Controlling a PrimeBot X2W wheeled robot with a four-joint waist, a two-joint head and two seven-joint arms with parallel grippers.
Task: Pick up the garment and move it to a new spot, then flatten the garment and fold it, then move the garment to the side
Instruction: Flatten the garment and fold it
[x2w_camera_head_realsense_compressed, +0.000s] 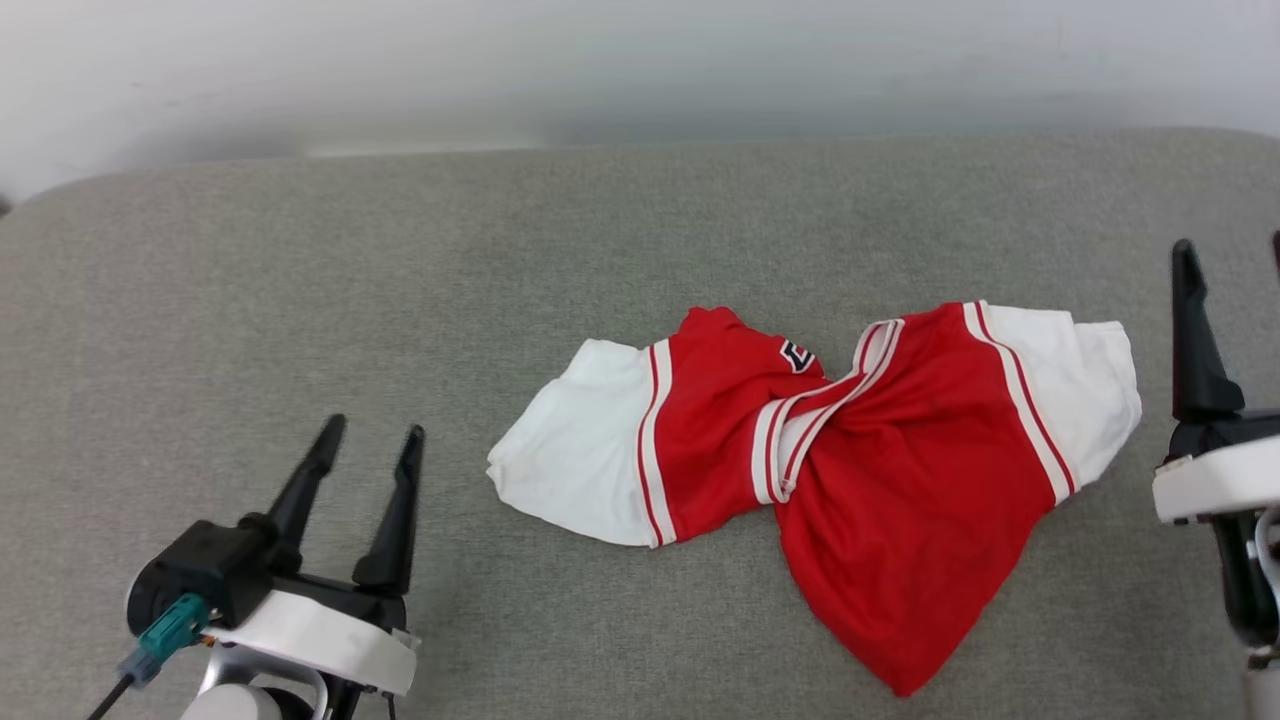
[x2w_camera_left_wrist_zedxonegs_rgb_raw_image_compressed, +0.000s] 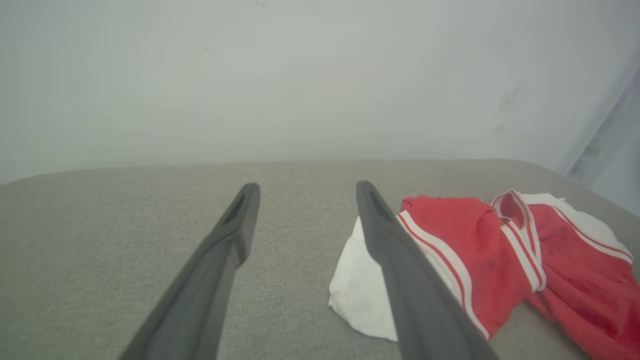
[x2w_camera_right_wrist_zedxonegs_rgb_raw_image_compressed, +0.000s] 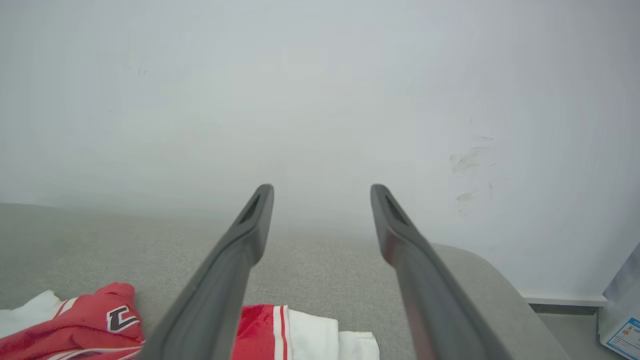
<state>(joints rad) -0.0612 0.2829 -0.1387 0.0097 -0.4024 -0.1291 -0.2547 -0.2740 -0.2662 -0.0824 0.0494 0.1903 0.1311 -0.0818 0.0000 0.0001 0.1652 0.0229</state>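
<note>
The left gripper (x2w_camera_head_realsense_compressed: 375, 428) has two long, dark, tapering fingers (x2w_camera_head_realsense_compressed: 300, 490) on a black block (x2w_camera_head_realsense_compressed: 215, 570), set in a white cuff (x2w_camera_head_realsense_compressed: 320, 640). A teal plug (x2w_camera_head_realsense_compressed: 172, 625) with a thin black cable (x2w_camera_head_realsense_compressed: 105, 703) enters the block's side. The right gripper (x2w_camera_head_realsense_compressed: 1230, 245) has the same dark fingers and a white right cuff (x2w_camera_head_realsense_compressed: 1205, 485). Near each fingertip is a narrow slot (x2w_camera_left_wrist_zedxonegs_rgb_raw_image_compressed: 234, 209).

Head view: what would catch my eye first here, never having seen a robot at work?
The red and white garment jumps out first: it lies twisted and crumpled, right of centre on the grey fabric surface. Next come the long dark jaws: the left jaws stand open at the lower left and the right jaws stand open at the right edge, neither holding the cloth.
</note>
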